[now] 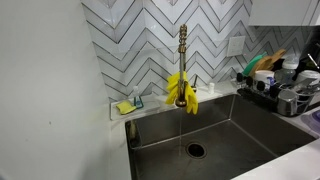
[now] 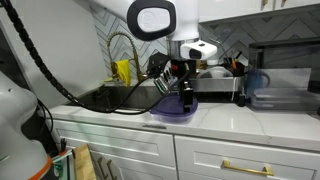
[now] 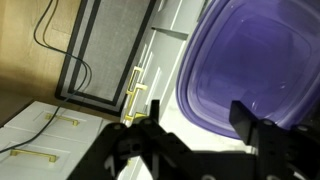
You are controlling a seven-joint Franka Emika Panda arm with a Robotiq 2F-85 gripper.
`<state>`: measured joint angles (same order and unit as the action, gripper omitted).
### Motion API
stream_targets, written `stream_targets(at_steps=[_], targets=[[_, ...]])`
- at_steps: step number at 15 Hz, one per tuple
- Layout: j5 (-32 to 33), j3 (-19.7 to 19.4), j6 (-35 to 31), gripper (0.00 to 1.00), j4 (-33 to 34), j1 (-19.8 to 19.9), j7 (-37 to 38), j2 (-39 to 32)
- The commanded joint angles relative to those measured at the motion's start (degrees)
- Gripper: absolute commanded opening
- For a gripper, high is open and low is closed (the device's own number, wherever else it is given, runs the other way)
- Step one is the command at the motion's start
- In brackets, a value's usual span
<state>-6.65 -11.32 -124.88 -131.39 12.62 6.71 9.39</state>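
Presently the hand (image 2: 183,90) hangs just above the purple bowl (image 2: 175,110), which sits flat on the white counter (image 2: 230,118). In the wrist view the hand (image 3: 200,130) has its fingers (image 3: 150,140) apart, over the bowl (image 3: 255,70) near its rim, with nothing held between them. Judged from this, the approach is made, but no grip is taken and the bowl is not lifted. Whether a fingertip touches the rim cannot be told. Beside the bowl, away from the rack, lies the sink (image 2: 105,98), with a faucet (image 1: 183,45) and yellow gloves (image 1: 182,90) draped on it. A sponge (image 1: 126,106) sits on the ledge beyond. Behind the bowl stands a loaded dish rack (image 2: 215,85), and past that a clear bin (image 2: 275,88). A black cable (image 2: 125,106) hangs in front of the sink and runs up to the hand, the nearest thing that could snag. Below the bowl's counter edge are drawers with brass handles (image 3: 135,100). The rack stands close behind the arm.
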Motion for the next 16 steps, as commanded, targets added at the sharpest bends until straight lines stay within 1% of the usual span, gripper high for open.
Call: stream_targets(at_steps=[1, 2, 7, 10, 12, 16], targets=[[-1.0, -0.1, 4.1, 1.00, 1.5, -0.7, -1.5, 2.4], [-1.0, 0.0, 5.8, 1.00, 2.3, -1.0, -2.2, 3.0], [-0.8, 0.2, 18.7, 1.00, 8.5, -3.2, -12.6, 7.1], [-2.5, 1.3, 24.2, 1.00, 12.5, -6.0, -18.3, 8.5], [-5.3, 3.0, 24.9, 1.00, 13.9, -8.8, -20.4, 8.3], [-14.1, 7.8, 19.4, 1.00, 14.6, -15.3, -23.4, 5.5]])
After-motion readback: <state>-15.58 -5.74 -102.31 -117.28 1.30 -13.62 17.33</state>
